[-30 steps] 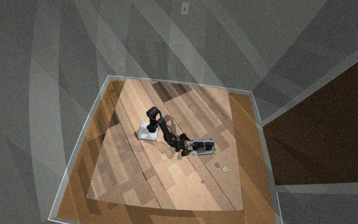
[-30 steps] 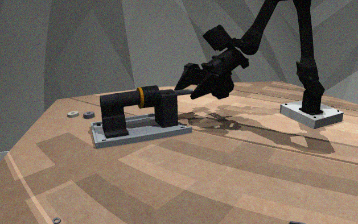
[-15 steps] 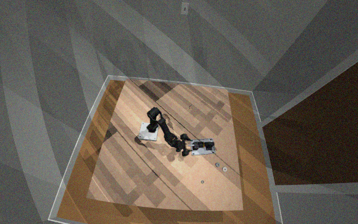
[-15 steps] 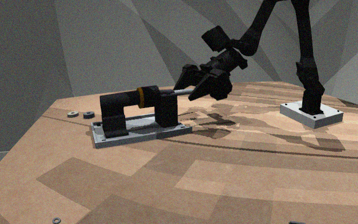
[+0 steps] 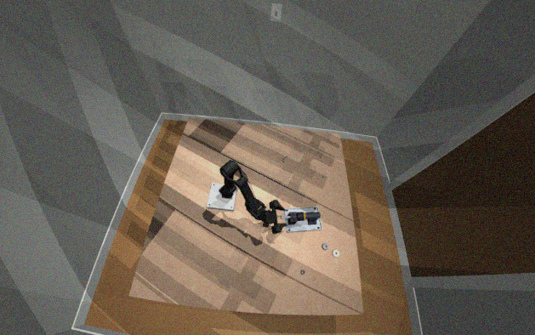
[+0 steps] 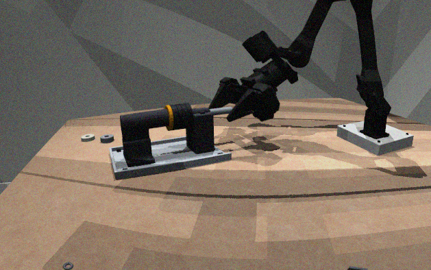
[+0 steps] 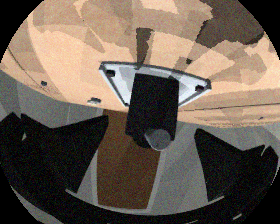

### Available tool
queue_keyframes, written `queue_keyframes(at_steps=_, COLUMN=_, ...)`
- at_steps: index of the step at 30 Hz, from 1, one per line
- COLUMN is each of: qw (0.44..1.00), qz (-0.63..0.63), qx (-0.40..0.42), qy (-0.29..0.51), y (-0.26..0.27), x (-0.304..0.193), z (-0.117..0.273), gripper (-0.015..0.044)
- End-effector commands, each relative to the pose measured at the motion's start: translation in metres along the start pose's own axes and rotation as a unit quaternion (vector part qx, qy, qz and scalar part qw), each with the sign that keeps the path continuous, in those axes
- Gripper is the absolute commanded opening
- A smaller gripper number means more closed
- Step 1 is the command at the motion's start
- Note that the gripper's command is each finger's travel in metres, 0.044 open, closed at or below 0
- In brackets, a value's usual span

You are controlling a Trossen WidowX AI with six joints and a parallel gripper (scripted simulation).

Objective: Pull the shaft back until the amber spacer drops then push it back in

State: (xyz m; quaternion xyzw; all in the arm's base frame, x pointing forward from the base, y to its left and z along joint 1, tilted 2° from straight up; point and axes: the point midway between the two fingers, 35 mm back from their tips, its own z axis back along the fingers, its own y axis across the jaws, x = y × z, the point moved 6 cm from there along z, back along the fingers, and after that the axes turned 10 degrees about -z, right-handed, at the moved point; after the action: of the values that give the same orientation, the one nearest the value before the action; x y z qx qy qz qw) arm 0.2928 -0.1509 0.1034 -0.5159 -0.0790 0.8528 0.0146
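The shaft (image 5: pixel 282 218) (image 6: pixel 221 110) (image 7: pixel 160 139) is a grey rod sticking out of the dark end post (image 6: pixel 200 131) (image 7: pixel 153 100). The amber spacer (image 5: pixel 304 215) (image 6: pixel 169 117) is a thin upright ring on the line of the shaft, touching the long dark housing block (image 5: pixel 313 215) (image 6: pixel 143 119). Dark spacers (image 6: pixel 181 116) fill the stretch between it and the end post; their number is unclear. My gripper (image 5: pixel 283 218) (image 6: pixel 220 114) (image 7: pixel 154 127) is open and empty, its fingers on either side of the shaft's free end without gripping it.
The fixture stands on a pale base plate (image 5: pixel 301 227) (image 6: pixel 170 169) (image 7: pixel 118 90). Beyond it lie a grey ring (image 5: pixel 325 246) (image 6: pixel 107 138) and a white ring (image 5: pixel 336 253) (image 6: pixel 88 138). A small dark ring (image 5: pixel 302 272) (image 6: pixel 68 265) lies farther off to the side.
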Motion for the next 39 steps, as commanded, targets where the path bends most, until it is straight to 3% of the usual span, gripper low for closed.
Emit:
queue_keyframes(at_steps=1, qw=1.000, qz=-0.002, qx=0.002, qy=0.000, y=0.001, x=0.000, z=0.000, gripper=0.0440)
queue_keyframes(at_steps=22, qw=1.000, qz=-0.002, qx=0.002, qy=0.001, y=0.000, x=-0.001, z=-0.018, gripper=0.0440)
queue_keyframes(at_steps=37, qw=1.000, qz=0.000, qx=0.000, qy=0.001, y=-0.001, x=0.000, z=-0.016, gripper=0.0046)
queue_keyframes(at_steps=39, qw=1.000, qz=0.000, qx=0.000, qy=0.001, y=-0.001, x=0.000, z=-0.016, gripper=0.0033)
